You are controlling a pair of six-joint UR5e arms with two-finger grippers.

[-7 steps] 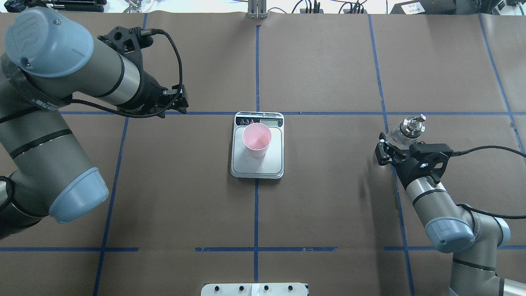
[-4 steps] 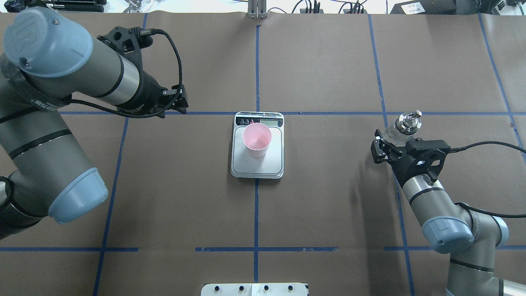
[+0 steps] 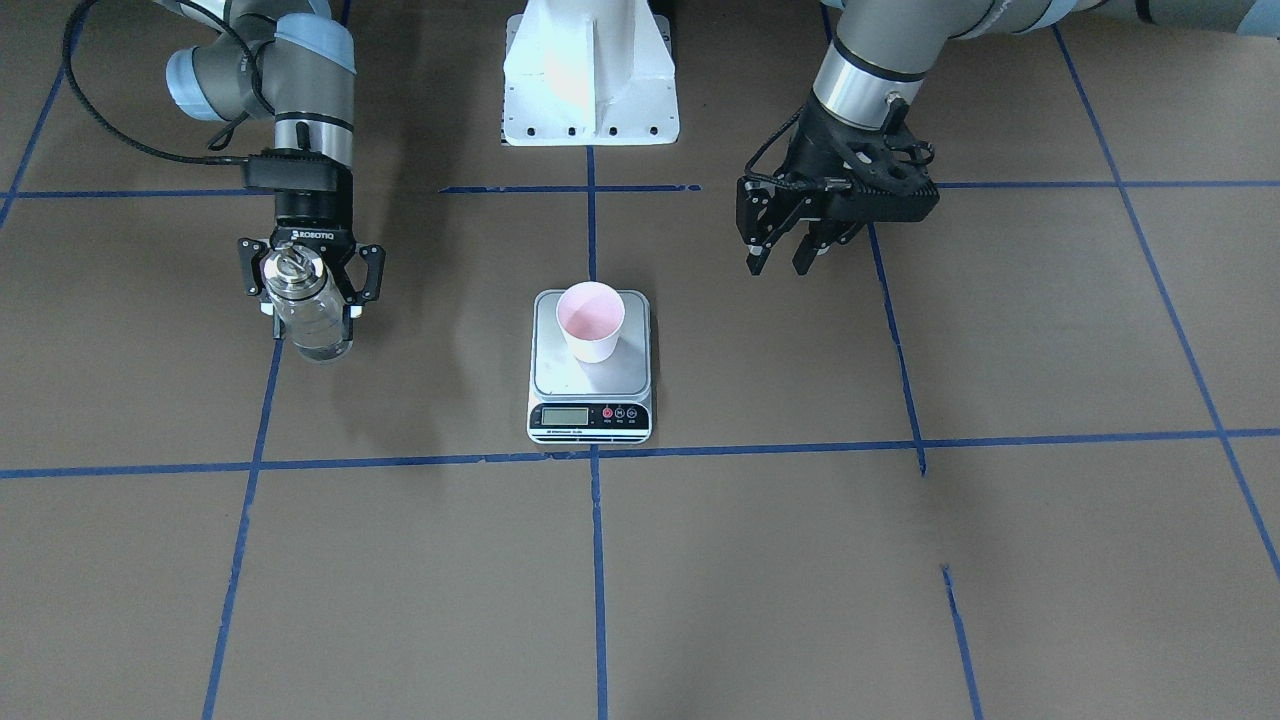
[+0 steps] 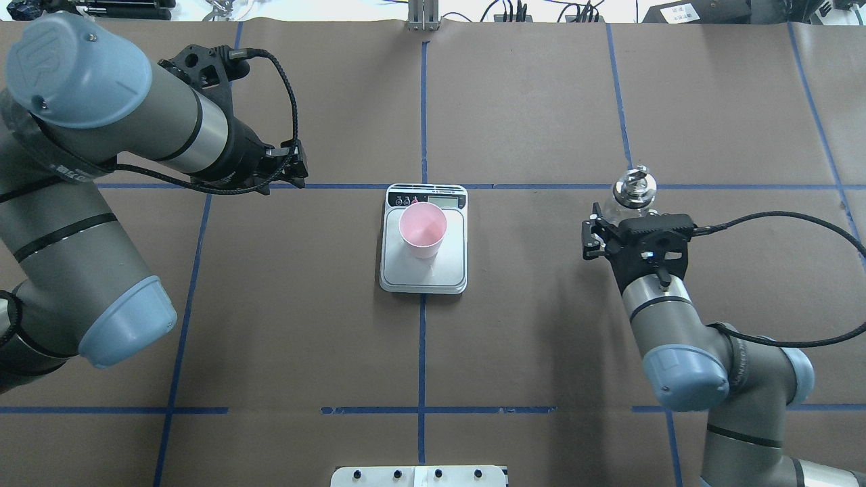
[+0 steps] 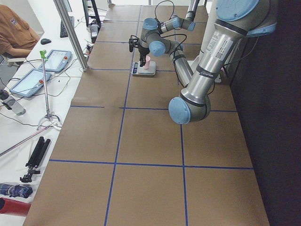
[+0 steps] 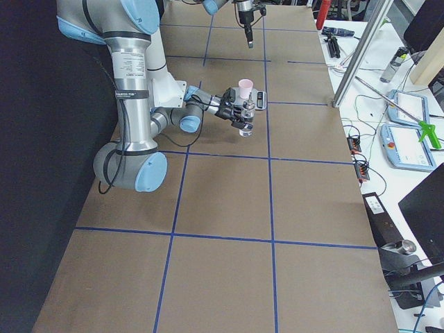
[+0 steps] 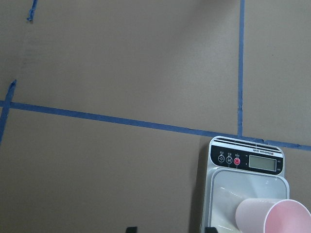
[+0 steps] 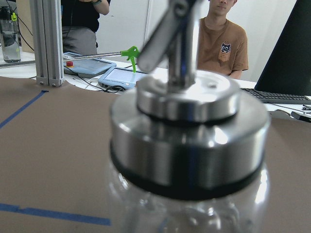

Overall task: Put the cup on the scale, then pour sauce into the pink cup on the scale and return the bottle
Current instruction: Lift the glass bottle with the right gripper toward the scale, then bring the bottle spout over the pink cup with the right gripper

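When checked against the overhead view of a second ago, found the bottle [image 3: 312, 325] carried left toward the scale [image 4: 423, 274] and a little farther from the robot. Found it turned too, bringing the cap [image 3: 291, 268] nearer upright instead of leaning right. Confirmed right gripper [image 3: 311, 292] clamped on the bottle's glass body, a finger on either side, spout [image 8: 165, 34] uppermost. Judged the bottle lifted clear of the table [image 4: 541, 338] from the right side view. Could not make out the sauce through the glass.

Found the cup [image 4: 422, 230] unmoved: upright on the scale, near the middle of the plate, mouth open upward. Could not read the display. Found left gripper [image 3: 779, 262] unmoved also, left of and beyond the scale in the overhead view, fingers spread, holding nothing.

Judged the first step done and the pour in its approach. Noted the bottle well apart from the cup as yet, to its right. Expect further travel left, then a tilt with the spout over the rim. Flagged the risk: narrow, light cup and thin spout, so poor aim or a knock likely to spill or tip. Marked the return of the bottle as outstanding.
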